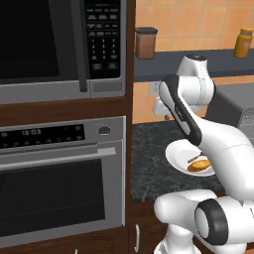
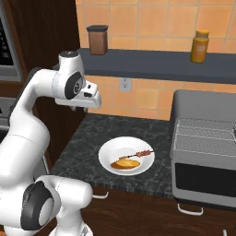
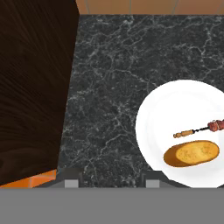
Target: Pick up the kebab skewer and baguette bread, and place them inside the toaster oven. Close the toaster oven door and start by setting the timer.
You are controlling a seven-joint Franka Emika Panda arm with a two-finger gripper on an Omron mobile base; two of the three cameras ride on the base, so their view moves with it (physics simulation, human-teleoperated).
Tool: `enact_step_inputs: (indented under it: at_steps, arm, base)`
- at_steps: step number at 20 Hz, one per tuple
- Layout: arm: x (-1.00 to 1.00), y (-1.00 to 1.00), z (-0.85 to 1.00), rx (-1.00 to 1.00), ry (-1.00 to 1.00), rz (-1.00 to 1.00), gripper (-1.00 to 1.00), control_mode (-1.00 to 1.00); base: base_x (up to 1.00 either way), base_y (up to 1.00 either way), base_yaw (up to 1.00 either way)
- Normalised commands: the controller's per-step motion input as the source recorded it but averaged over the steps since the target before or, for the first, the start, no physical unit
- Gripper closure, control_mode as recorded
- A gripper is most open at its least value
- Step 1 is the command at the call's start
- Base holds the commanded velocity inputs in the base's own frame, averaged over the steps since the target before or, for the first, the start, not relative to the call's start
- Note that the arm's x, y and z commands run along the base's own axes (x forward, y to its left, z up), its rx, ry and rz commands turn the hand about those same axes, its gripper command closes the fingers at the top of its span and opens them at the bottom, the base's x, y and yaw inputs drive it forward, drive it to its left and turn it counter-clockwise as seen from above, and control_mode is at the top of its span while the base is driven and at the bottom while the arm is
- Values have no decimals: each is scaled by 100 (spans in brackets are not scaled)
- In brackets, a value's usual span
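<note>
Right now the kebab skewer (image 2: pixel 138 154) and the baguette bread (image 2: pixel 125 163) lie side by side on a white plate (image 2: pixel 110 152), the stick just behind the loaf as the right base view shows it. The plate rests on the dark speckled surface (image 2: pixel 87 138), between the wooden cabinet side and the toaster oven (image 2: pixel 203 147). That keeps both foods together and close to where they must go. The oven's wire rack (image 2: pixel 203 138) shows, and its door (image 2: pixel 203 177) looks dropped open, presumably so the food can go straight in; the angle leaves some doubt.

The claw (image 3: pixel 109 181) hangs well above the surface, looking straight down, with the plate off to one side in the hand view. Its two tips stand partly apart with bare stone between them, gripping nothing. Judging by this, the pickup has not begun: the arm seems held high to survey the plate before lowering onto the skewer or loaf.
</note>
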Motion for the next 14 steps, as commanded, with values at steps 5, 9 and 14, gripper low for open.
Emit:
enact_step_inputs:
  at_steps: [5,9,14]
  arm:
    - [0,0,0,0,0,0,-100,100]
    - [0,0,0,0,0,0,-100,100]
    - [0,0,0,0,0,0,-100,100]
  base:
    - [0,0,0]
    - [0,0,0]
    - [0,-38,0]
